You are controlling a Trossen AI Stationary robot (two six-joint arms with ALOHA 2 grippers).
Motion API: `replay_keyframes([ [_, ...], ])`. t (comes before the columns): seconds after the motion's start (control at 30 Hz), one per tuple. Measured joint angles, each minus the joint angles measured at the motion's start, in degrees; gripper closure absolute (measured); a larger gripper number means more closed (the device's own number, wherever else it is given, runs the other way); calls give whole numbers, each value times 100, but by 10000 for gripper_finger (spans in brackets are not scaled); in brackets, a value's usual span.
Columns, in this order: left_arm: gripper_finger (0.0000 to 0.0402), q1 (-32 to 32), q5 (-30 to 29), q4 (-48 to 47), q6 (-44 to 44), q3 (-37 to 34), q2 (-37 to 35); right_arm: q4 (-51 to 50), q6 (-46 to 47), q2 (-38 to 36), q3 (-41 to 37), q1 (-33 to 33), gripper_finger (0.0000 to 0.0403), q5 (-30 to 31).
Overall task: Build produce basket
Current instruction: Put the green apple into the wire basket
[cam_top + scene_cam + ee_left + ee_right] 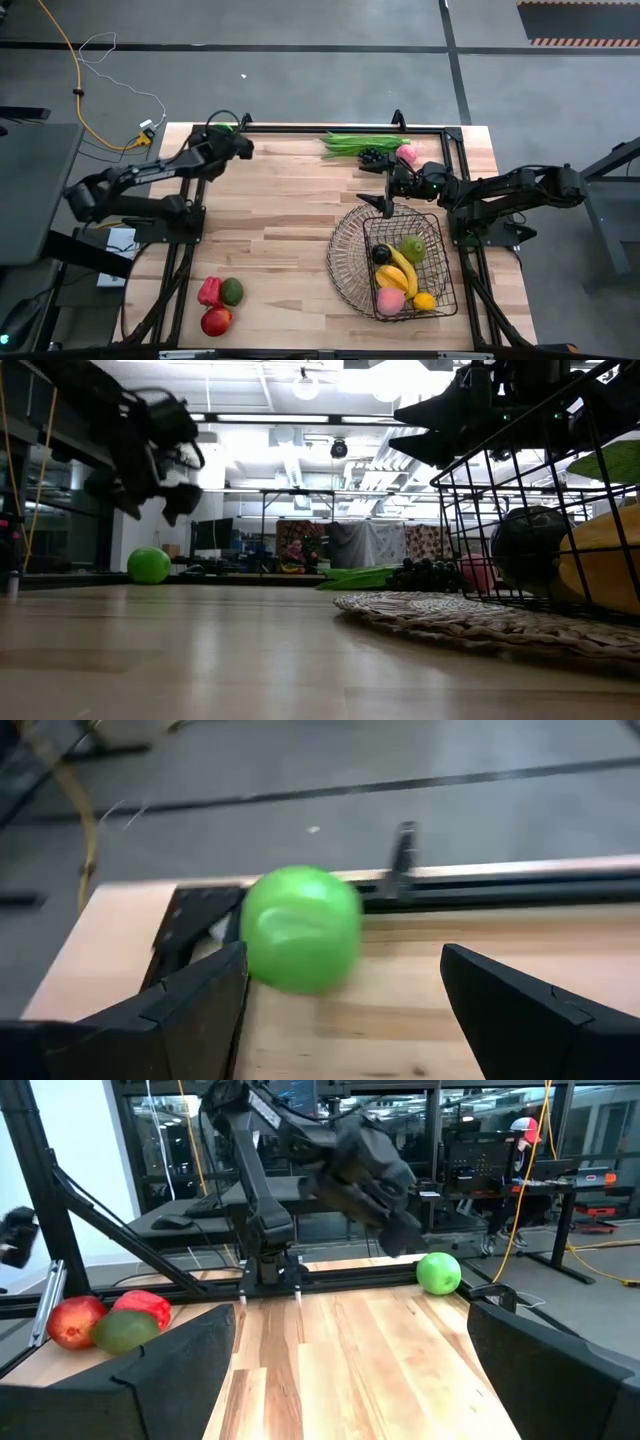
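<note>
Looked at the left tool [240, 147] first. Found it spread wide, with nothing pinched. Saw it hang low over the far left corner of the counter [290, 220], fingers [190, 1010] open on both sides of a clear gap. Pointed at the green apple [300, 928], probably to make room for that round fruit to fit in between. Spotted the apple just past the fingertips, close but not touching, right by the dark frame at the counter's edge.

Looked at the right tool [388, 205] next. Found it spread wide too, and empty. Saw it wait over the far rim of the basket [345, 260], near its side of the counter.

Found the basket near the front right, already holding a banana [400, 270], a peach [390, 300], a lemon [424, 301] and some other pieces. Put well apart from the left tool, so a long carry for the apple.

Noticed more produce not yet in: green beans [360, 143], grapes [375, 156] and a pink peach [407, 154] at the far edge behind the basket, plus a red pepper [208, 291], an avocado [232, 291] and a red apple [216, 320] at the front left corner.
</note>
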Motion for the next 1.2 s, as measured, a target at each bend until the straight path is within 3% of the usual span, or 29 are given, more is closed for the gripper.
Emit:
replay_keyframes([
  [0.23, 82, 196, -700, 863, -855, 3, 796, 0, 2, 0, 2, 1, 15, -2],
  [0.7, 83, 135, -1967, 1560, -1447, 34, 1845, 0, 0, 0, 0, 1, 15, -5],
  [1.0, 83, 132, -1617, 1208, -2601, 83, 1941, 2, -1, 0, 0, 1, 15, -9],
  [1.2, 83, 79, -1848, 1072, -3201, 138, 2087, 2, 123, 0, 0, 1, 15, -39],
])
